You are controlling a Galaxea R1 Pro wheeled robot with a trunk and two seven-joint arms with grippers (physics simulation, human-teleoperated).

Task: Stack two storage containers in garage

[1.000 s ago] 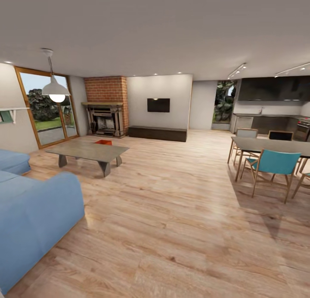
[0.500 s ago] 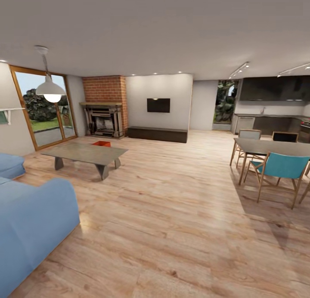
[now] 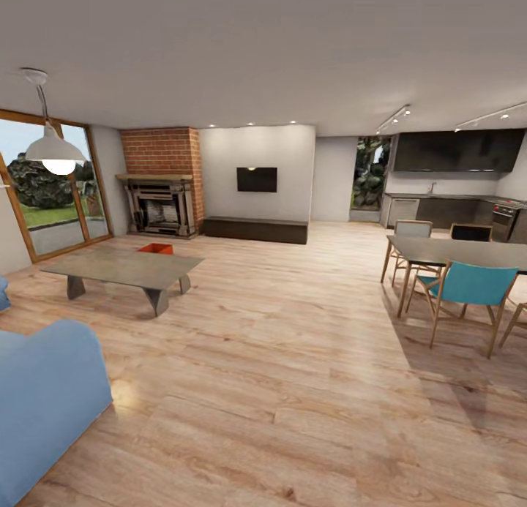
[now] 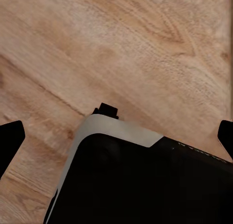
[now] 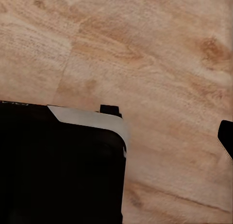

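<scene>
I am in the living room, on its light wood-plank floor. One orange-red storage container sits on the floor, peeking over the far edge of the grey coffee table, in front of the brick fireplace. The second container is out of view. My left gripper hangs open over the planks, one dark fingertip at each picture edge, nothing between them. My right gripper shows one fingertip set equally far out, above the floor and holding nothing.
A blue sofa stands close at the left. A dining table with a teal chair stands at the right. The black TV, a low dark bench and the glass doors line the far walls. My black base fills the wrist views' lower part.
The whole head view has shifted: the sofa, lamp, coffee table and fireplace sit further left in the picture and the sofa takes up less of it. The camera moved, not the things.
</scene>
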